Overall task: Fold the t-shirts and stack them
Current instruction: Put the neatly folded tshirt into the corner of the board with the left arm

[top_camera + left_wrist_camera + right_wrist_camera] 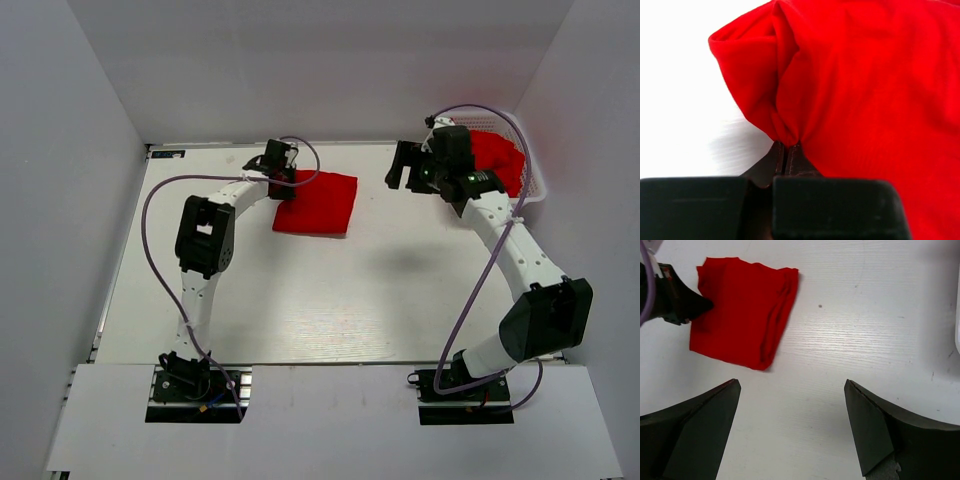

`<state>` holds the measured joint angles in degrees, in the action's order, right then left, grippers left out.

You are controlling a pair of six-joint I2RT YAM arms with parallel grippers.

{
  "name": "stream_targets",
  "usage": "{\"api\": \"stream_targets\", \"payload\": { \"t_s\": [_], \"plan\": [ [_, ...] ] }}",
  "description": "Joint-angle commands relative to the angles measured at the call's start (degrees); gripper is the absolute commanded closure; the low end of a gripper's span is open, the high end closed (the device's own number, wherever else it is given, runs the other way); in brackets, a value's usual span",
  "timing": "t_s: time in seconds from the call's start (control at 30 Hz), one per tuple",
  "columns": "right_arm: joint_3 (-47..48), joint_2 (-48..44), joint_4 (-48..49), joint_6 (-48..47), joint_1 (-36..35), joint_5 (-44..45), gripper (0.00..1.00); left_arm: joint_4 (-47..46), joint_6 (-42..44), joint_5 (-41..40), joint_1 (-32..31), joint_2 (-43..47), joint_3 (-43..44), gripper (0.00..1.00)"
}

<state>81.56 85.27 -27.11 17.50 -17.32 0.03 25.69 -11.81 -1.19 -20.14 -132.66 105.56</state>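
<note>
From above, one folded t-shirt [320, 205] lies on the far middle of the white table [300, 300]. It is a flat, roughly square pad of plain bright red cloth. The left gripper [287, 187] meets its left edge. More red t-shirts [500, 160] sit crumpled in a heap inside a white plastic lattice basket [537, 188] at the far right corner. The right gripper [408, 170] hangs just left of that basket, above bare table, well apart from the folded shirt. Purple cables [150, 250] loop along both white arms.

The left wrist view shows the two dark fingers [796, 162] pressed together on a pinch of the soft cloth, and creases fan out from that point. The shirt's rounded folded edge rests on the glossy white surface.

In the right wrist view the matt black fingers [700, 430] stand wide apart with nothing between them. Beyond them the folded shirt shows layered edges along its right side, and the tabletop has a fine wood-grain texture.
</note>
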Motion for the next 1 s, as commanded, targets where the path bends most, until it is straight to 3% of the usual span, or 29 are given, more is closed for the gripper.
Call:
{"api": "stream_targets", "payload": {
  "t_s": [0.0,0.37,0.5,0.73,0.97],
  "plan": [
    [-1.23,-2.66,1.26,-0.70,0.45,1.64,0.10,4.37,4.32,-4.43,4.49,3.81,0.62,1.00],
    [-1.32,1.38,1.63,-2.03,1.15,0.58,0.10,-1.16,15.85,-10.05,17.22,8.03,1.31,1.00],
    [-0.62,3.49,1.54,-2.03,1.50,0.58,0.10,-3.98,22.52,-7.16,21.71,6.89,2.80,1.00],
    [2.98,7.62,-0.39,-1.85,1.68,-1.70,0.10,1.10,26.31,-8.39,27.69,-0.84,19.30,1.00],
    [6.33,10.87,-2.68,-1.33,2.12,-1.79,0.10,1.11,26.67,-6.89,31.47,-5.33,25.40,1.00]
  ]
}}
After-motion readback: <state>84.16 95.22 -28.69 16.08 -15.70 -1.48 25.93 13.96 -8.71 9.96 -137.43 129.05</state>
